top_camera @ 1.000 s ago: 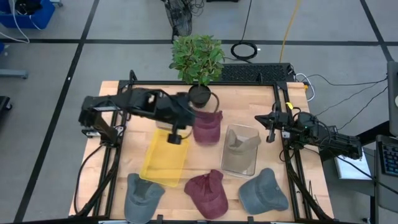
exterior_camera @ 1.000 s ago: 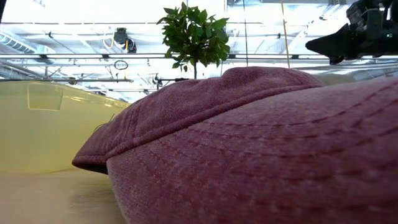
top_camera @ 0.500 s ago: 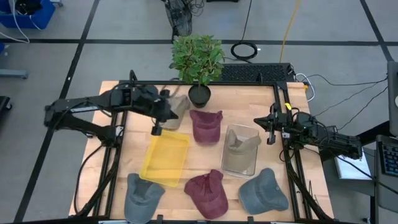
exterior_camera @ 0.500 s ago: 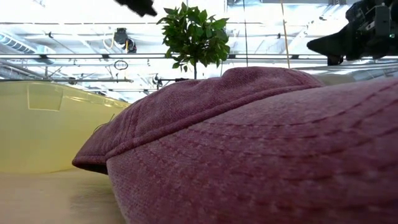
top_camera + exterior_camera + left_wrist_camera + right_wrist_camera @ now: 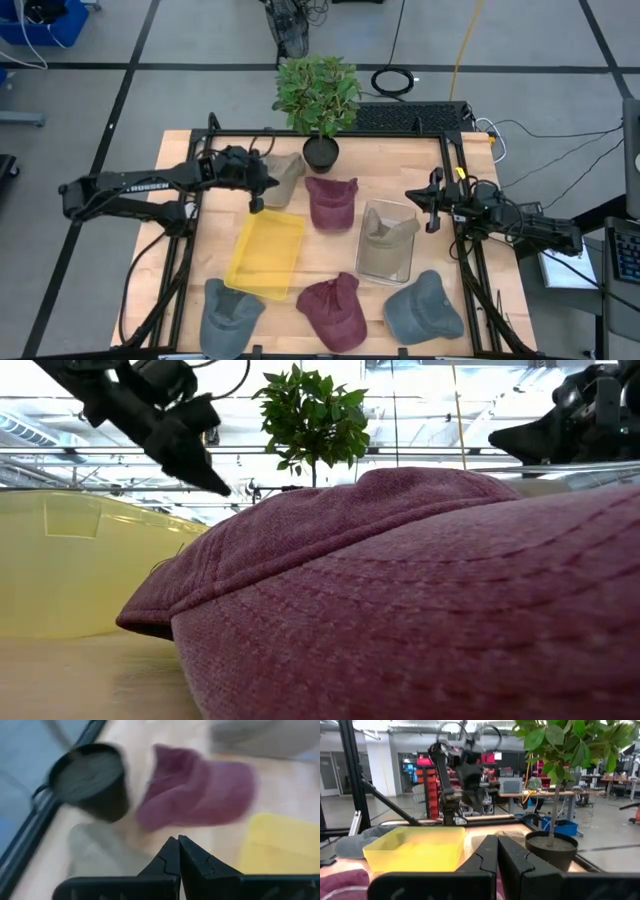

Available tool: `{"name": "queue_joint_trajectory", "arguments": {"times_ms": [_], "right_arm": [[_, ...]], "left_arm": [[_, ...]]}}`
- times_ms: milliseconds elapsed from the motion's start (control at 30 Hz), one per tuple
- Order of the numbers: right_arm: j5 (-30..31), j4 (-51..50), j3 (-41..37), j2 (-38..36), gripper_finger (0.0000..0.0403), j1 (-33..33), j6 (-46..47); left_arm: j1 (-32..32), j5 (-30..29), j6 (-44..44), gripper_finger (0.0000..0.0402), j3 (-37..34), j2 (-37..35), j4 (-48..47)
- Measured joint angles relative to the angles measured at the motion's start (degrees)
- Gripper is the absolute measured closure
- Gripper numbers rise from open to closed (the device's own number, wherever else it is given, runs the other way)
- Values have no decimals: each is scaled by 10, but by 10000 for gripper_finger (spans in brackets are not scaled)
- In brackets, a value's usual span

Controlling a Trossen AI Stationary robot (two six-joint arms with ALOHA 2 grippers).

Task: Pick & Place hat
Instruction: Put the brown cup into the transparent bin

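**Hovering with pressed-together fingers beside the beige hat**

Hovering over the table's far left part, the left gripper (image 5: 257,204) has its two dark fingers pressed together, tips touching, as the left wrist view (image 5: 177,851) shows; nothing sits between them. Just beyond it toward the plant lies a beige hat (image 5: 284,176), close to the fingertips, though whether they touch cannot be told. Directly below and in front of the gripper, on the near side, is the yellow tray (image 5: 267,253), which holds nothing visible. To the gripper's right, a maroon hat (image 5: 332,202) lies on the wood, and the black pot of the potted plant (image 5: 320,152) stands just past the beige hat.

The right gripper (image 5: 431,214) waits at the right edge of the table, fingers likewise pressed together with nothing held, seen in the right wrist view (image 5: 495,851). Just to its left is a clear bin (image 5: 386,265) with a beige hat inside (image 5: 388,231).

Along the near edge, well apart from both grippers, lie a grey hat (image 5: 228,315), a second maroon hat (image 5: 334,309) and another grey hat (image 5: 423,307). The low view is mostly filled by that near maroon hat (image 5: 420,600), with the left gripper (image 5: 205,475) above the tray behind it.
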Motion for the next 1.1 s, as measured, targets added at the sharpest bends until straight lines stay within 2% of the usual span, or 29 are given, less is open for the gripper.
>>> {"name": "queue_joint_trajectory", "arguments": {"times_ms": [200, 333, 400, 533, 700, 900, 1100], "right_arm": [[1, 7, -7, 0, 403, 0, -1], [2, 7, -7, 0, 403, 0, -1], [2, 7, -7, 0, 403, 0, 1], [2, 7, -7, 0, 403, 0, 0], [2, 20, -8, 0, 403, 0, 0], [2, 20, -8, 0, 403, 0, 0], [2, 20, -8, 0, 403, 0, 0]], "left_arm": [[54, -16, -33, 399, 0, 0, -8], [58, -119, -92, 392, 10, 0, -8], [58, -149, -78, 385, 23, 2, -32], [59, -158, -72, 365, 85, 40, -135], [60, -145, -59, 306, 167, 125, -252], [61, -105, -32, 213, 203, 197, -272], [60, -89, -18, 150, 218, 248, -270]]}}
